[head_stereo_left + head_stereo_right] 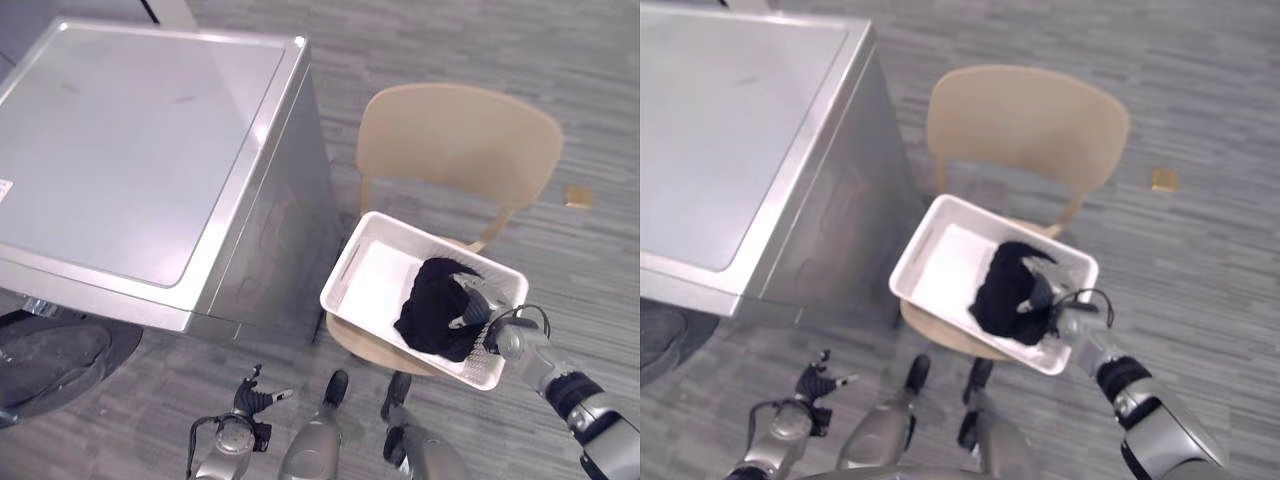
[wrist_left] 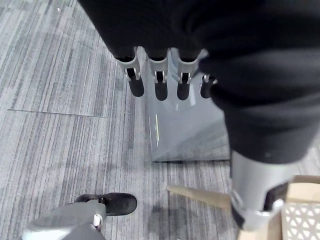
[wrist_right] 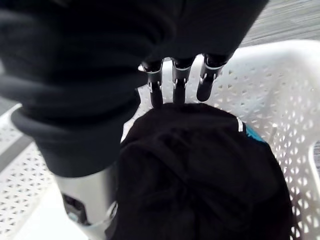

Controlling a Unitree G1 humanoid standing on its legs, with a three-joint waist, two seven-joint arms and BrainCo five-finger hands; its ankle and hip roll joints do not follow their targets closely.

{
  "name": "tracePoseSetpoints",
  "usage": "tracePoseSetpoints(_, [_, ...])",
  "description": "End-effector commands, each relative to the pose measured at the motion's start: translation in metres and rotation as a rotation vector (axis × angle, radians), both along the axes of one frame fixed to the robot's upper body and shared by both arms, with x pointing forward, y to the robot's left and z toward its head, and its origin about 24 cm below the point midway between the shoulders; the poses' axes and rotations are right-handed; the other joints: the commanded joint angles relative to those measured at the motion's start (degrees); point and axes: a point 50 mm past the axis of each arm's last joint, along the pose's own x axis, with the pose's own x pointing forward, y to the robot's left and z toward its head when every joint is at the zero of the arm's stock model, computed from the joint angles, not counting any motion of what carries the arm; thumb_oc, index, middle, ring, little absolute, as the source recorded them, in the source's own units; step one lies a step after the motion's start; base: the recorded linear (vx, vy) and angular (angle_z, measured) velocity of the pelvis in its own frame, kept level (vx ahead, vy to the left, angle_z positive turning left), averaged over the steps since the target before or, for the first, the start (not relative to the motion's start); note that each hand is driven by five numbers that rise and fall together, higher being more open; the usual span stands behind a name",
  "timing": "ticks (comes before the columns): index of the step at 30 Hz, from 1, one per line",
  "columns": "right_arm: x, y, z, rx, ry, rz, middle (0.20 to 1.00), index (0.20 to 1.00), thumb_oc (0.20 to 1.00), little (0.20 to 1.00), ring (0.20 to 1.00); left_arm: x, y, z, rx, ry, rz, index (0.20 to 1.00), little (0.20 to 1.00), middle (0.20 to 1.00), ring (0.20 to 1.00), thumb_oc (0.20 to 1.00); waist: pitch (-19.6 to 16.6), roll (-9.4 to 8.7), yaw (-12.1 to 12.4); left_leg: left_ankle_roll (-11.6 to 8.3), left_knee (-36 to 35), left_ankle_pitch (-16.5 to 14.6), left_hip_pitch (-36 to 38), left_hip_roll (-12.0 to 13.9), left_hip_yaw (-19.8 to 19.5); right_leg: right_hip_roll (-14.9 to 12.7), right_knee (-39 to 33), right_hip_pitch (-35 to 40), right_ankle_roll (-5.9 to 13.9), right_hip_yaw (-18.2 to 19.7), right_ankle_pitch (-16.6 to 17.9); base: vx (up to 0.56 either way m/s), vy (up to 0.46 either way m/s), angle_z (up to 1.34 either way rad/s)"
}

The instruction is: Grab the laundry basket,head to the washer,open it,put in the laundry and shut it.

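A white laundry basket (image 1: 347,268) rests on the seat of a pale wooden chair (image 1: 460,130). A heap of black laundry (image 1: 432,305) lies in its right half. My right hand (image 1: 480,310) reaches into the basket from the right. Its fingers (image 3: 179,80) are straight, their tips touching the top of the black cloth (image 3: 200,170). The silver-grey washer (image 1: 150,150) stands to the left of the chair, seen from above. My left hand (image 1: 252,400) hangs well above the floor in front of the washer, fingers (image 2: 160,82) relaxed and holding nothing.
A dark round door part (image 1: 50,360) shows below the washer's front edge at the lower left. A small tan object (image 1: 578,197) lies on the grey carpet right of the chair. The washer's side stands close to the basket's left rim.
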Motion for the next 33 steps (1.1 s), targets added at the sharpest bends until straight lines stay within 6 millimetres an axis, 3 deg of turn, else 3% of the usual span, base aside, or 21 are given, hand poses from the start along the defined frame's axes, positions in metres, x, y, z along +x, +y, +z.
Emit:
tracePoseSetpoints(1, [0.009,-0.003,0.009,-0.047,-0.075,-0.027,1.000,1.000,1.000,1.000,1.000,0.019,0.017,0.016,0.062,-0.098,0.008,1.000,1.000,1.000,1.000,1.000,-0.67,-1.32,0.95,0.50,0.00,0.04,-3.75,-2.72,2.18,-4.35,12.01,-2.44,3.15,4.67,-12.16,-0.03,0.041,0.23])
tracePoseSetpoints(4, [0.017,-0.012,0.015,-0.092,-0.081,-0.073,1.000,1.000,1.000,1.000,1.000,0.032,0.018,0.025,0.060,-0.143,0.019,1.000,1.000,1.000,1.000,1.000,0.53,-0.89,1.47,0.35,1.37,0.23,-6.79,-3.23,2.35,-4.80,13.91,-5.90,3.11,4.75,-11.86,-0.06,0.045,0.15])
tracePoseSetpoints(6, [0.026,-0.029,0.022,-0.168,-0.071,-0.149,1.000,1.000,1.000,1.000,1.000,0.048,0.018,0.035,0.052,-0.193,0.030,1.000,1.000,1.000,1.000,1.000,1.85,-0.21,2.31,0.31,3.18,0.35,-10.02,-3.84,3.01,-5.23,15.42,-9.03,2.99,5.00,-11.59,-0.09,0.037,0.11])
tracePoseSetpoints(9, [0.025,-0.039,0.020,-0.133,-0.047,-0.233,1.000,1.000,1.000,1.000,1.000,0.064,0.017,0.049,0.059,-0.241,0.006,1.000,1.000,1.000,1.000,1.000,2.53,0.69,2.92,-0.19,3.30,1.23,-11.94,-4.08,3.25,-5.80,15.65,-10.32,3.09,3.75,-11.56,-0.04,-0.038,0.24])
tracePoseSetpoints(10, [0.023,-0.040,0.018,-0.109,-0.042,-0.246,0.520,0.520,0.520,0.520,0.520,0.067,0.017,0.051,0.059,-0.246,0.000,1.000,1.000,1.000,1.000,1.000,2.54,0.89,2.86,-0.39,2.76,1.67,-12.06,-3.97,3.31,-5.97,15.50,-10.34,3.14,3.22,-11.56,-0.04,-0.109,0.19])
tracePoseSetpoints(11, [0.022,-0.039,0.016,-0.067,-0.045,-0.256,0.200,0.200,0.200,0.200,0.200,0.069,0.016,0.052,0.059,-0.252,-0.012,1.000,1.000,1.000,1.000,1.000,2.50,1.05,2.68,-0.57,1.85,2.14,-11.92,-3.61,3.60,-6.13,15.27,-10.13,3.20,2.59,-11.71,-0.01,-0.085,0.25])
tracePoseSetpoints(18, [0.016,-0.009,0.018,0.275,-0.121,-0.227,0.200,0.200,0.200,0.200,0.200,0.064,0.013,0.048,0.051,-0.225,-0.031,1.000,1.000,1.000,1.000,1.000,2.07,-0.01,0.40,0.27,-0.03,1.62,-8.88,-2.54,4.64,-6.53,15.55,-8.13,3.54,2.66,-11.83,0.00,-0.005,0.24])
tracePoseSetpoints(20, [0.016,-0.009,0.018,0.275,-0.121,-0.227,0.200,0.200,0.200,0.200,0.200,0.064,0.013,0.048,0.052,-0.225,-0.031,1.000,1.000,1.000,1.000,1.000,2.07,-0.02,0.44,0.27,-0.04,1.61,-8.86,-2.54,4.67,-6.53,15.56,-8.12,3.54,2.68,-11.83,-0.01,0.030,-0.03])
tracePoseSetpoints(22, [0.004,-0.001,0.020,0.494,-0.158,-0.231,0.200,0.200,0.200,0.200,0.200,0.052,0.015,0.042,0.041,-0.191,-0.027,1.000,1.000,1.000,1.000,1.000,0.90,-0.72,-1.11,0.98,-0.12,0.31,-5.68,-2.59,5.38,-6.50,14.10,-5.01,3.81,3.67,-11.55,0.02,0.093,-0.13])
tracePoseSetpoints(25, [-0.008,0.004,0.023,0.655,-0.186,-0.224,0.200,0.200,0.200,0.200,0.200,0.038,0.018,0.035,0.025,-0.157,-0.010,1.000,1.000,1.000,1.000,1.000,-0.85,-1.54,-2.37,1.31,-0.62,-0.53,-2.57,-2.57,5.98,-6.16,11.71,-1.19,4.22,4.16,-11.15,0.05,0.057,-0.16])
tracePoseSetpoints(30, [-0.019,0.010,0.039,0.817,-0.234,-0.158,0.200,0.200,0.200,0.200,0.200,0.015,0.026,0.026,0.014,-0.109,0.039,1.000,1.000,1.000,1.000,1.000,-3.36,-2.36,-3.76,1.69,-1.87,-1.06,1.68,-2.27,7.51,-5.29,8.94,3.32,4.84,5.27,-10.52,0.04,0.051,-0.27])
tracePoseSetpoints(32, [-0.028,0.028,0.070,0.950,-0.282,0.026,0.200,0.200,0.200,0.200,0.200,-0.009,0.028,0.017,-0.026,-0.063,0.083,1.000,1.000,1.000,1.000,1.000,-6.94,-2.96,-4.12,2.31,-1.93,-2.75,6.56,-1.76,9.88,-4.43,6.99,8.03,5.55,7.61,-10.37,0.10,0.116,-0.55])
tracePoseSetpoints(33, [-0.028,0.028,0.070,0.950,-0.281,0.025,0.200,0.200,0.200,0.200,0.200,-0.009,0.028,0.017,-0.026,-0.062,0.082,1.000,1.000,1.000,1.000,1.000,-6.87,-2.95,-4.02,2.31,-1.97,-2.78,6.72,-1.74,9.96,-4.40,6.92,8.17,5.55,7.68,-10.35,0.10,0.090,-0.47])
